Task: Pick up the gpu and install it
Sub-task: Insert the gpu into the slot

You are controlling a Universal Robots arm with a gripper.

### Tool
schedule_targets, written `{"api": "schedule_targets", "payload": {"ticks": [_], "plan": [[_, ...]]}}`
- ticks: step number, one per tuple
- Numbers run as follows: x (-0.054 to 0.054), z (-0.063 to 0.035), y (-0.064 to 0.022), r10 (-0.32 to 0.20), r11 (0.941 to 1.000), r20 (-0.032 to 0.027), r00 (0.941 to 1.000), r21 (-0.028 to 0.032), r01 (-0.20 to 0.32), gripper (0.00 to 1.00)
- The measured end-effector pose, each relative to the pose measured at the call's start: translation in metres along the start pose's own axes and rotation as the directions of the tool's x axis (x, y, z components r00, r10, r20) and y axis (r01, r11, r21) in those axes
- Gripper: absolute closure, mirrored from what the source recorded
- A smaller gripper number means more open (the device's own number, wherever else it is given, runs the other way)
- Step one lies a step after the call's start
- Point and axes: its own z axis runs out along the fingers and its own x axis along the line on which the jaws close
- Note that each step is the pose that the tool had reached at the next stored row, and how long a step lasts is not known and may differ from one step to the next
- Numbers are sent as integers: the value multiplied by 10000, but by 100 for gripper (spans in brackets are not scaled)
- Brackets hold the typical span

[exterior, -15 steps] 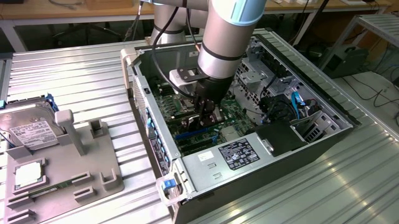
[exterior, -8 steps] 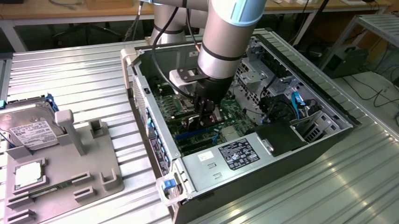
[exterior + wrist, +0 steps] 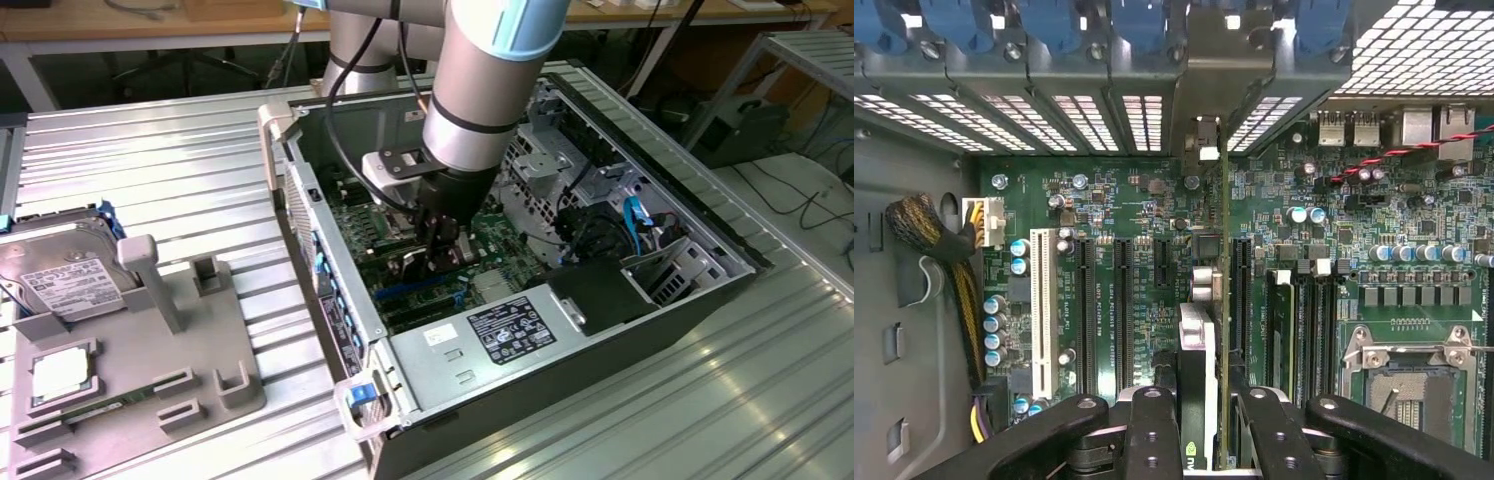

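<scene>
The arm (image 3: 487, 70) is showing a thick, round, silver-grey tube, and a light blue ring is sitting near its upper joint. A thin black band is running around the tube lower down. Under it, a black cylindrical wrist part is carrying a grey box on its side. A black cable is hanging beside the arm. The gripper (image 3: 1206, 430) is showing black fingers (image 3: 1154, 440) with small round screw holes in them.

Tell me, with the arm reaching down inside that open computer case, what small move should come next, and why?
Probably a slight push straight toward the motherboard. In the wrist view the gripper is shut on the gpu, held edge-on over the expansion slots, its bracket end near the case's rear slot openings. Whether it is seated cannot be told.
</scene>
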Motion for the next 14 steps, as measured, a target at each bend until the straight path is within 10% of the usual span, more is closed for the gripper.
{"api": "schedule_targets", "payload": {"ticks": [14], "plan": [[-3, 14, -3, -1, 10000, 5, 10000, 2, 1, 72]]}}
